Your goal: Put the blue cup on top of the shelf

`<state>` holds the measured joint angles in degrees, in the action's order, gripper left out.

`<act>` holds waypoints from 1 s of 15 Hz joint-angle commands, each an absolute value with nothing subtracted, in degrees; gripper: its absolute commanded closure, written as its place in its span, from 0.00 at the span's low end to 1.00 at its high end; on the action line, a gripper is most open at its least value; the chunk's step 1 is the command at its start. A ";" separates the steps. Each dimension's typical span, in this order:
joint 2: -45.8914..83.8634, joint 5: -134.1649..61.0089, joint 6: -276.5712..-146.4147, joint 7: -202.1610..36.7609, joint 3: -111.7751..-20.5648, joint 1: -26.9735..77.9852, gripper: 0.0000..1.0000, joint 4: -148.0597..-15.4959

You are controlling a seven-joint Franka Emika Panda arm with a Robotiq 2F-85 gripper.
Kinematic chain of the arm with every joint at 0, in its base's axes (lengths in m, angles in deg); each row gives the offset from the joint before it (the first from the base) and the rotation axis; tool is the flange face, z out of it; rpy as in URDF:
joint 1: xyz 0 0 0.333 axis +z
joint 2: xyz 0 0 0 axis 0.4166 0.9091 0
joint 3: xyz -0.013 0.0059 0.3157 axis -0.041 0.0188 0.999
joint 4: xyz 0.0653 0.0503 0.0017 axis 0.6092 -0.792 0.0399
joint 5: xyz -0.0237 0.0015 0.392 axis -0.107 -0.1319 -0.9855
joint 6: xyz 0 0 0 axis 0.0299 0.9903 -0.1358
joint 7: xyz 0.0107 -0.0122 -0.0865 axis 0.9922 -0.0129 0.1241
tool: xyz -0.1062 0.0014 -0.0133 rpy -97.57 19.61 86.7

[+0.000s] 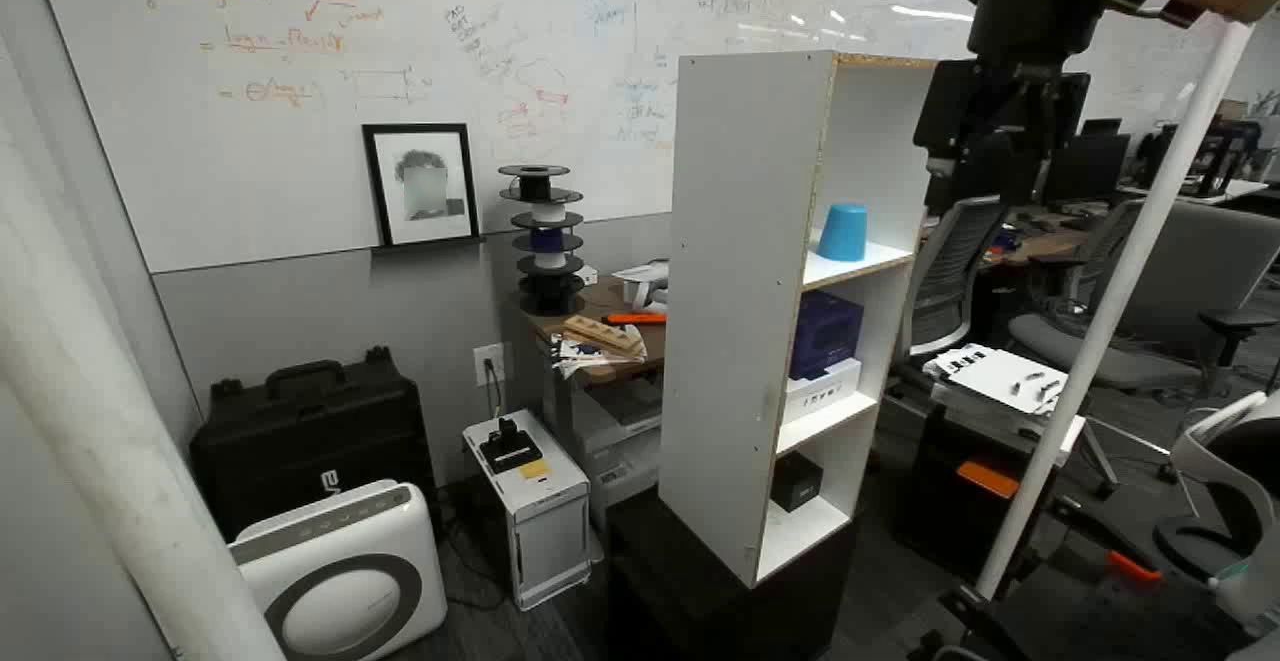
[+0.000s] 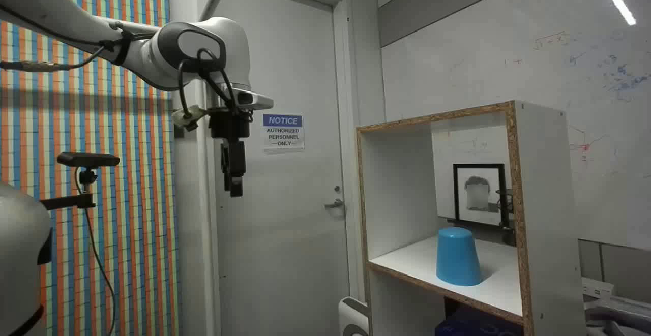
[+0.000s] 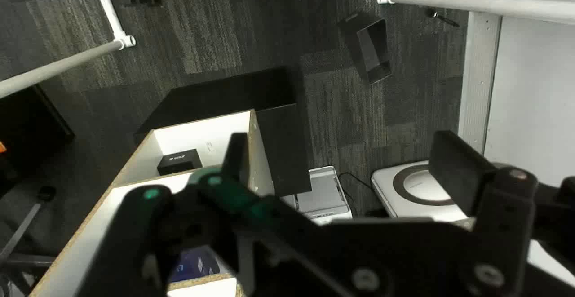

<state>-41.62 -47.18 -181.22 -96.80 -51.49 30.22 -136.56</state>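
Note:
The blue cup [image 1: 843, 233] stands upside down, wide rim down, on the floor of the shelf's top compartment. It also shows in an exterior view [image 2: 457, 257] and is out of sight in the wrist view. The white shelf [image 1: 745, 301] is tall with three open compartments on a black base. It shows in an exterior view [image 2: 546, 199] and at the lower left of the wrist view [image 3: 262, 162]. My gripper [image 1: 985, 191] points down, apart from the cup and outside the compartment. In the wrist view my gripper [image 3: 343, 153] has its fingers wide apart with nothing between them.
A purple box [image 1: 826, 331] on a white box fills part of the middle compartment. A small black box [image 1: 797, 481] sits in the bottom one. White poles [image 1: 1120, 291] stand near the arm. A door [image 2: 285, 234], an air purifier [image 1: 350, 581] and office chairs [image 1: 955, 261] surround the shelf.

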 commanded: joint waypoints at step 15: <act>-45.01 -40.85 -184.37 -96.40 -51.51 26.68 0.00 -138.40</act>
<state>-41.96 -44.53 -182.11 -96.80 -51.47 29.39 -136.73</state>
